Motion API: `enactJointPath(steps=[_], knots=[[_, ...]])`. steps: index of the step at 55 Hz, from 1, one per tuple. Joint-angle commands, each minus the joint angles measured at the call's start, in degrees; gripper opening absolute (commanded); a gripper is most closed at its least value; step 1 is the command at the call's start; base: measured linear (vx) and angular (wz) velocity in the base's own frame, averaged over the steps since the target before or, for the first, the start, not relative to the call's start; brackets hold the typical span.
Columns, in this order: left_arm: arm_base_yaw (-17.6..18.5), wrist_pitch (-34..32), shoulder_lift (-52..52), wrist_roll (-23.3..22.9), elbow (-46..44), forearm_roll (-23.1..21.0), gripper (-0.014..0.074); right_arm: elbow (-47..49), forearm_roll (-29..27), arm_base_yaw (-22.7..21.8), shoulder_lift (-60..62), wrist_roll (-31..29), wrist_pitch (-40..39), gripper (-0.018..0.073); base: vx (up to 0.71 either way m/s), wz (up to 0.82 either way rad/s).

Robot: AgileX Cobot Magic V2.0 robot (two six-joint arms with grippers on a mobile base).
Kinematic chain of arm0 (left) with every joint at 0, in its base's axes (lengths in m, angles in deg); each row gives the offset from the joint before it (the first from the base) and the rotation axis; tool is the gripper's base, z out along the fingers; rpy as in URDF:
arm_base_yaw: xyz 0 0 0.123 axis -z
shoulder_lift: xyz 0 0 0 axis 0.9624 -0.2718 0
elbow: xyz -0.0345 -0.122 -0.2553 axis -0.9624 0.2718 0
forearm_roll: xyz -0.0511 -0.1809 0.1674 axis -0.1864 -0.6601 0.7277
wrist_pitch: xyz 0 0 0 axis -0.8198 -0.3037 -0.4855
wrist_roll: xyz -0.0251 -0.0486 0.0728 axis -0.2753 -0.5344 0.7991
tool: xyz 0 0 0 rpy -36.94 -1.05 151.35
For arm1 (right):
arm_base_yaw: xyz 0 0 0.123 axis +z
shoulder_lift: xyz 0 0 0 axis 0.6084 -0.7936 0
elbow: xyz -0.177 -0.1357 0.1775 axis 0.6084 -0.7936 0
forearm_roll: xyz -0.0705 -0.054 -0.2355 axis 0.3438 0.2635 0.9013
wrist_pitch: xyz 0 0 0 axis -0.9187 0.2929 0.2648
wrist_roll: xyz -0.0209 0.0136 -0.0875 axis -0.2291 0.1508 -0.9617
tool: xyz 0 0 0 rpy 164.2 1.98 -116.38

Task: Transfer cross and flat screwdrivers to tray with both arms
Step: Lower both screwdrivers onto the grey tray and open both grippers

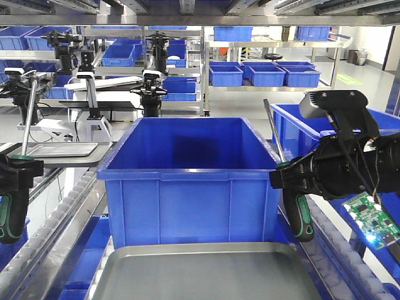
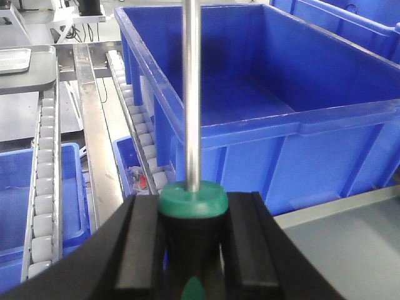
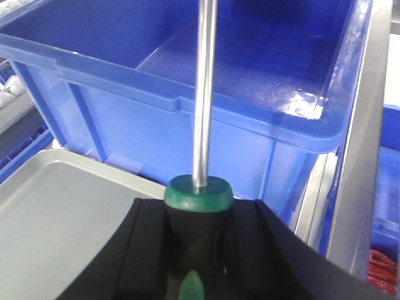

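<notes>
Seeing jaws of my left gripper (image 2: 194, 247) pinching one screwdriver (image 2: 192, 94) by its handle, right gripper (image 3: 199, 250) pinching the other screwdriver (image 3: 205, 94); shafts pointing up, blue bin (image 1: 187, 187) behind tray (image 1: 206, 275).

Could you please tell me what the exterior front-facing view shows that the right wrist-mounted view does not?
Only the front view shows the left gripper holding the left screwdriver, plus the green circuit board. Only the right wrist view shows, close up, the right gripper clamped on the handle just below its green collar. Both show the right screwdriver, the blue bin and the grey tray.
</notes>
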Motion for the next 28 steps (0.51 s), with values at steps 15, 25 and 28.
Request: enactJointPath(steps=[15,25,28], knots=[[0.26,-4.58,1.62,0.0,-1.63,-1.96,0.0,2.07,-1.37,-0.15,2.01,-0.1,-4.79,-0.0008,0.0,0.0],[1.53,-4.48,-0.11,0.0,-1.63,-9.28,0.0,1.93,-5.39,-0.15,1.96,0.23,-1.21,-0.0008,0.0,0.0],[3.13,-3.75,-1.69,0.0,-1.63,-12.03,0.0,1.01,-7.79,-0.15,1.96,0.23,-0.04,-0.0008,0.0,0.0]])
